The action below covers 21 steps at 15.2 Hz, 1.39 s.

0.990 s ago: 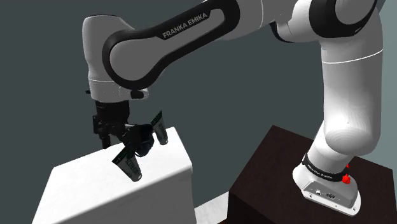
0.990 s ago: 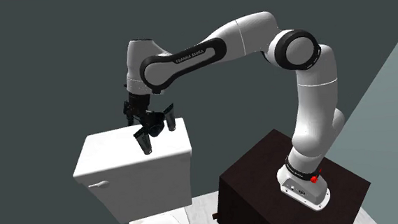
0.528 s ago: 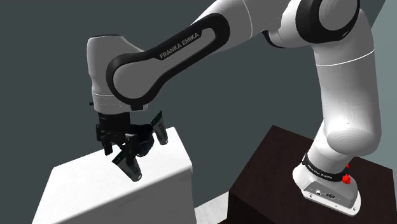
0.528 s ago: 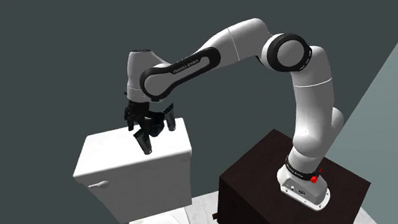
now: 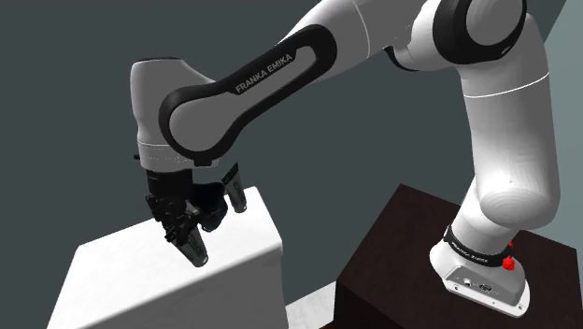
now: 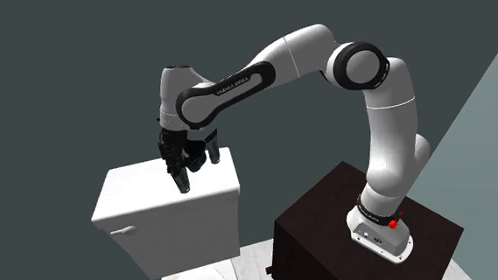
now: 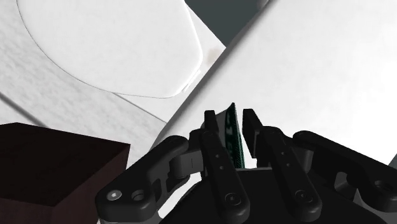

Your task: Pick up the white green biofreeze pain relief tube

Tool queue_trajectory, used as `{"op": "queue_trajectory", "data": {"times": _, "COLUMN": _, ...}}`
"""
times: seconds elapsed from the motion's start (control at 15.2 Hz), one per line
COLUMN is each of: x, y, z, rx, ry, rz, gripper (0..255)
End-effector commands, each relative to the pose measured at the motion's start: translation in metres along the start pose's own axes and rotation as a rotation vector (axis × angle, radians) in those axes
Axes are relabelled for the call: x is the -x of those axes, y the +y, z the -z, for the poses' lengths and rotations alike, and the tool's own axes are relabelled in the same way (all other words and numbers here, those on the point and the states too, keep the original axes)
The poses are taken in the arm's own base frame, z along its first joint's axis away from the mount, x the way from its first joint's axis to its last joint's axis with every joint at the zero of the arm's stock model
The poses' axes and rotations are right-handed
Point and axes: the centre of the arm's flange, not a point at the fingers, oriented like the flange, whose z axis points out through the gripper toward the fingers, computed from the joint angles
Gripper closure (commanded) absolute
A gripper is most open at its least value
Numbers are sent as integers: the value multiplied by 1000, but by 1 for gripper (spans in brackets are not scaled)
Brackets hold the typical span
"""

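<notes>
Dark green tube (image 7: 234, 143), edge-on in the partly open gripper (image 7: 229, 118). If you jerk once it is clamped, it may swing toward six o'clock and slip.

Pincer (image 7: 229, 116) downward, open around tube (image 7: 234, 143)

Two tubes (image 5: 194, 249) (image 5: 234, 190), one white box (image 5: 254, 245)

Between the end effector's open fingers, the tube (image 7: 233, 137) shows a thin green edge, the rest hidden.
</notes>
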Motion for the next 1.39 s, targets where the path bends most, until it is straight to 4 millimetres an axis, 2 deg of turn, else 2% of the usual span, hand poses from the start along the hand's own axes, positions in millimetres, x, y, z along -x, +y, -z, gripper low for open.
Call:
{"op": "queue_trajectory", "data": {"times": 0.0, "x": 0, "y": 0, "z": 0, "rx": 1, "ry": 0, "rz": 0, "gripper": 255}}
{"op": "queue_trajectory", "data": {"times": 0.2, "x": -1, "y": -1, "z": 0, "rx": 1, "ry": 0, "rz": 0, "gripper": 255}}
{"op": "queue_trajectory", "data": {"times": 1.19, "x": 25, "y": -4, "z": 75, "rx": 1, "ry": 0, "rz": 0, "gripper": 255}}
{"op": "queue_trajectory", "data": {"times": 1.32, "x": 25, "y": -4, "z": 76, "rx": 1, "ry": 0, "rz": 0, "gripper": 255}}
